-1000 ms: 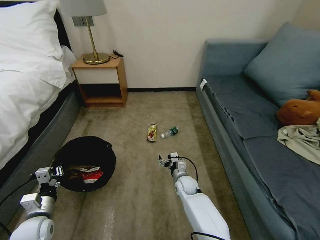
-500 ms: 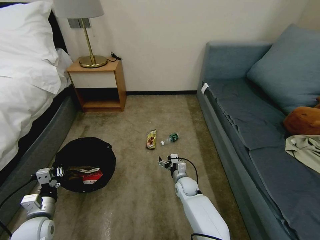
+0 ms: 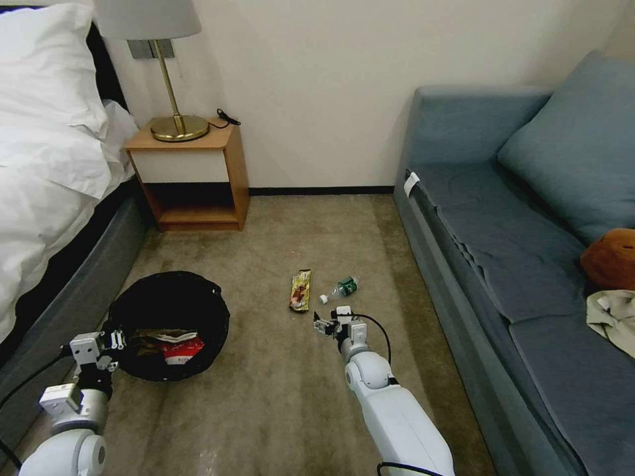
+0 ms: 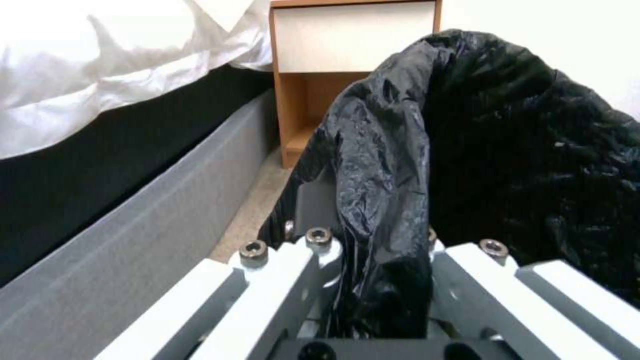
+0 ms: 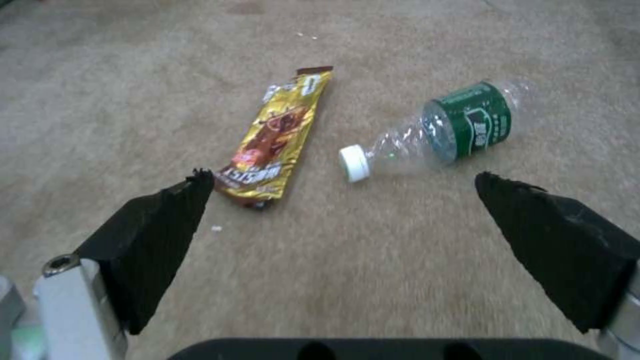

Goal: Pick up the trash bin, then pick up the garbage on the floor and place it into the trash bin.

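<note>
The trash bin (image 3: pixel 169 311), lined with a black bag (image 4: pixel 507 150), sits low on the left over the carpet. My left gripper (image 3: pixel 111 342) is shut on its near rim, and the bag is pinched between the fingers (image 4: pixel 280 265). Inside the bin lie a red-and-white carton (image 3: pixel 180 348) and a tan scrap (image 3: pixel 147 340). On the floor are a gold-brown snack wrapper (image 3: pixel 300 290) (image 5: pixel 277 137) and a clear green-labelled bottle (image 3: pixel 342 288) (image 5: pixel 460 125). My right gripper (image 3: pixel 325 324) (image 5: pixel 343 176) hovers open just short of them.
A bed (image 3: pixel 46 172) borders the left side and a blue sofa (image 3: pixel 516 251) the right. A wooden nightstand (image 3: pixel 192 175) with a lamp stands at the far wall. A plush toy (image 3: pixel 612 258) and a beige garment (image 3: pixel 615 314) lie on the sofa.
The whole view has shifted as the camera moved forward. The wrapper and bottle now lie closer to my right gripper. Both arms keep their pose.
</note>
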{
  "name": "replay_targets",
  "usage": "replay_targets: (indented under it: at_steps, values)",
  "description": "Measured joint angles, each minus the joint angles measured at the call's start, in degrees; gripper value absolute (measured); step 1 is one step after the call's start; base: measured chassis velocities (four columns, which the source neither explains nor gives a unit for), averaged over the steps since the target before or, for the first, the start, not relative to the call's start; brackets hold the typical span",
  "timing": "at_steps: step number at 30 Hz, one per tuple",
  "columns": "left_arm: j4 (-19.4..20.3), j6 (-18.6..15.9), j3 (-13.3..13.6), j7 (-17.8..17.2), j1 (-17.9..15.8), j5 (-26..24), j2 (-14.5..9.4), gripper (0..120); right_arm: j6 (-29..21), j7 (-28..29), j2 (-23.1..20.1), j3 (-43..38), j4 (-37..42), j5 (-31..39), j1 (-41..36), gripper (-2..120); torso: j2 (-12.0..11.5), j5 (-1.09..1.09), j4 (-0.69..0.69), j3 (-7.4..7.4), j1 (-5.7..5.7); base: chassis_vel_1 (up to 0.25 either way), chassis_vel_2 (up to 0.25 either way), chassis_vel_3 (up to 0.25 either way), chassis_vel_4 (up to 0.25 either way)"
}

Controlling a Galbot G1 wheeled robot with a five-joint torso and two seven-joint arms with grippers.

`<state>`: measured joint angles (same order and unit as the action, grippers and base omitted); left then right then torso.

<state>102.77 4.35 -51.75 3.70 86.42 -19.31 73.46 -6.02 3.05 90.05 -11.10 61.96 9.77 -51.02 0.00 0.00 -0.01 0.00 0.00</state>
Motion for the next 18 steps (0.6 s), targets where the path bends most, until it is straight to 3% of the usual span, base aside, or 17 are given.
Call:
replay_targets:
  at_steps: [18]
  values:
    - [-1.36, -0.17, -0.31, 0.17, -0.54, -0.39, -1.16, 4, -0.47, 0.01, -2.14, 1.51, 0.18, 0.46, 0.77, 100, 0.00, 0.00, 0.01, 0.00, 0.00, -0.114, 0.116, 0.121, -0.122]
